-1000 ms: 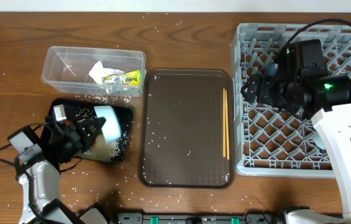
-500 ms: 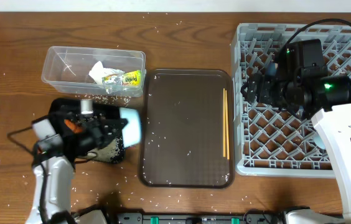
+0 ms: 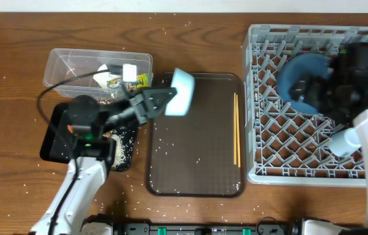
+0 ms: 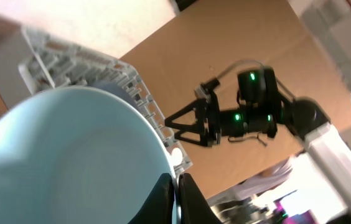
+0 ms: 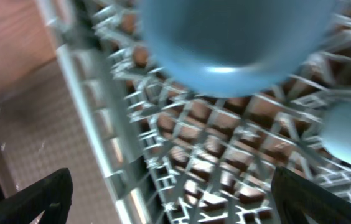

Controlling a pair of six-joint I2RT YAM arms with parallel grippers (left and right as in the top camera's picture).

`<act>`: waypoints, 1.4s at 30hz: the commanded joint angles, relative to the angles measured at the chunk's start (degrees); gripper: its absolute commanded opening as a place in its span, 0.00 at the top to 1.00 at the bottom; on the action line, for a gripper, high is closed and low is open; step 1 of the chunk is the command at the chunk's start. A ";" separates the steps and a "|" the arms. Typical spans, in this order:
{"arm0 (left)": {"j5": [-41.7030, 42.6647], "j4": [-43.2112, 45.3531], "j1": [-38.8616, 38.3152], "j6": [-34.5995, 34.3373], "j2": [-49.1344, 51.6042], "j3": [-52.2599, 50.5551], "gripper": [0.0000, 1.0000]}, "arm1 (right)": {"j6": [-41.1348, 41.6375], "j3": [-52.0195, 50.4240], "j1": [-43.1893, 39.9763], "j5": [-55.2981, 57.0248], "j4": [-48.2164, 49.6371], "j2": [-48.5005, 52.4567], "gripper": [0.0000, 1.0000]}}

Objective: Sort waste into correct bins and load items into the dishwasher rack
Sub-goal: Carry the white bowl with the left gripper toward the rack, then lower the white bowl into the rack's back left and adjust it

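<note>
My left gripper (image 3: 169, 98) is shut on the rim of the white bowl (image 3: 183, 91) and holds it in the air over the brown serving tray's far-left corner. In the left wrist view the bowl (image 4: 70, 155) fills the left side, with the fingers (image 4: 177, 199) pinched on its edge. The blue bowl lies in the grey dishwasher rack (image 3: 262, 130). My right gripper (image 5: 172, 193) is open and empty just beside the blue bowl (image 5: 238, 43). The chopsticks (image 3: 236, 127) lie on the brown tray. The clear tub (image 3: 66, 65) holds tissue and the yellow-green wrapper (image 3: 135, 81).
The black tray (image 3: 53, 140) holds rice and an orange piece (image 3: 73, 128). The brown serving tray (image 3: 194, 156) lies in the middle. A pale cup (image 3: 342, 140) sits in the rack's right part. Rice grains are scattered over the table.
My left gripper has lifted the bowl off the black tray and carried it up and right over the brown tray. My right arm has drawn back to the right, uncovering the blue bowl.
</note>
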 commanded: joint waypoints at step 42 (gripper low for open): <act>-33.83 17.79 -28.50 -36.30 58.40 50.29 0.94 | 0.72 0.09 -12.52 -2.38 -6.21 -0.09 0.01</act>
